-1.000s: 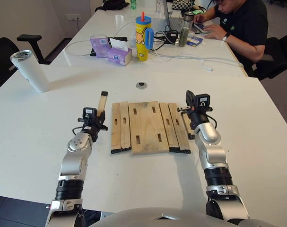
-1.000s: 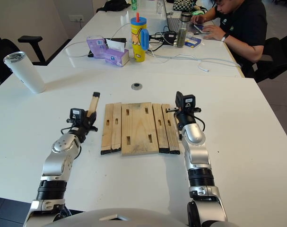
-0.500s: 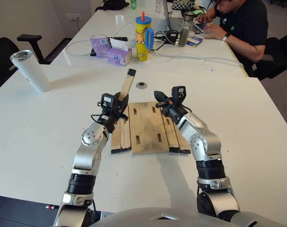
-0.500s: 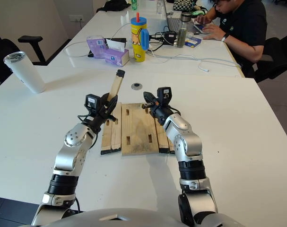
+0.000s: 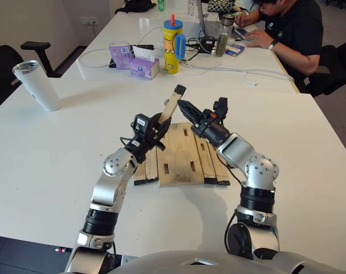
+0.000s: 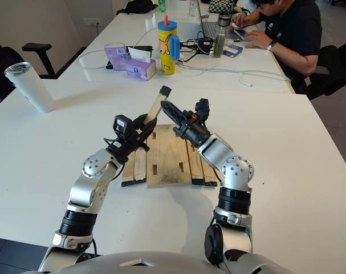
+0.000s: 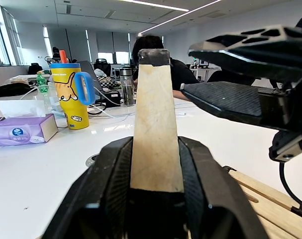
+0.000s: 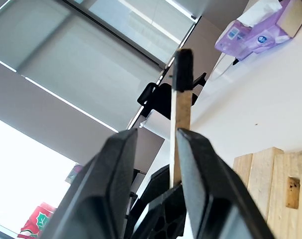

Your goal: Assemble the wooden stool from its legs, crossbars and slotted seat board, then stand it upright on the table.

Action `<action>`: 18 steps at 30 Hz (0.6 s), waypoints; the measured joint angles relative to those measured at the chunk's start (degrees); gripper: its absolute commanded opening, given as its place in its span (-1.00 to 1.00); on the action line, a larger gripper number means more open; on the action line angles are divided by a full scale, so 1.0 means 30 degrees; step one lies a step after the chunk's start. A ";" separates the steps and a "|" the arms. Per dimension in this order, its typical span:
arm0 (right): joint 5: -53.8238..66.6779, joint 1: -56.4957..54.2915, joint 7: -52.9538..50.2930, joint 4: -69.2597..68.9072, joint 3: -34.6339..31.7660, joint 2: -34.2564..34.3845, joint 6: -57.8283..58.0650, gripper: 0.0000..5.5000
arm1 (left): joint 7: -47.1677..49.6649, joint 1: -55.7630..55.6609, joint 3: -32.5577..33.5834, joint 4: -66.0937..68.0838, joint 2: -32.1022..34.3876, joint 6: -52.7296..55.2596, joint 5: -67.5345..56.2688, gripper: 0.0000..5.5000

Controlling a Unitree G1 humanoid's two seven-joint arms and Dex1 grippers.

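Note:
The slotted seat board [image 5: 176,153] lies flat mid-table, with wooden slats along its left side [image 5: 145,166] and its right side [image 5: 214,161]. My left gripper [image 5: 154,129] is shut on the lower end of a wooden leg [image 5: 172,104] with a black tip, holding it tilted up over the board's far left corner. My right gripper [image 5: 183,107] is open, raised over the board, its fingertips right beside the leg's upper end. In the right wrist view the leg [image 8: 181,115] stands just beyond the gap between the fingers [image 8: 117,169]. I cannot tell whether they touch it.
A white tumbler [image 5: 37,85] stands at the far left. Purple tissue boxes [image 5: 144,67], a yellow cup [image 5: 173,45] and cables [image 5: 241,73] sit on the table behind. The white table [image 5: 41,154] is bare on both sides of the boards.
My left gripper has carried the leg up and rightward, from left of the slats to above the board. My right gripper has left the right slats and swung leftward to the leg's tip.

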 measured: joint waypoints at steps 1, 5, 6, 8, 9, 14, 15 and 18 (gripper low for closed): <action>0.0142 0.0000 -0.0008 0.0000 0.0013 -0.0068 0.0014 -0.23 | -0.0030 -0.0004 -0.0016 0.0005 0.0008 0.0004 -0.0003 -0.52; 0.0528 -0.0004 -0.0051 0.0082 -0.0019 -0.0167 0.0003 -0.10 | -0.0216 -0.0058 -0.0070 0.0004 0.0053 0.0047 -0.0025 -0.52; 0.0561 -0.0006 -0.0149 0.0164 -0.0040 -0.0165 -0.0033 -0.10 | -0.0312 -0.0058 -0.0079 0.0002 0.0112 0.0046 -0.0030 -0.52; 0.0627 -0.0054 -0.0226 0.0335 -0.0070 -0.0180 -0.0078 -0.10 | -0.0885 -0.0056 -0.0293 -0.0100 0.0325 0.0028 -0.0060 -0.52; 0.0679 -0.0190 -0.0234 0.0442 -0.0092 -0.0189 -0.0079 -0.10 | -0.0964 -0.0057 -0.0344 -0.0174 0.0338 0.0023 -0.0065 -0.52; 0.1309 -0.0395 -0.0275 0.0679 -0.0227 -0.0530 0.0030 -0.10 | -0.0704 -0.0177 0.0316 -0.0221 0.0381 -0.0015 -0.0097 -0.52; 0.1372 -0.0395 -0.0306 0.0681 -0.0226 -0.0593 0.0062 -0.10 | -0.0654 -0.0260 0.0455 -0.0214 0.0396 -0.0018 -0.0096 -0.52; 0.1453 -0.0396 -0.0431 0.0699 -0.0201 -0.0708 0.0207 -0.10 | -0.0927 -0.0432 0.0515 -0.0267 0.0445 -0.0011 -0.0375 -0.52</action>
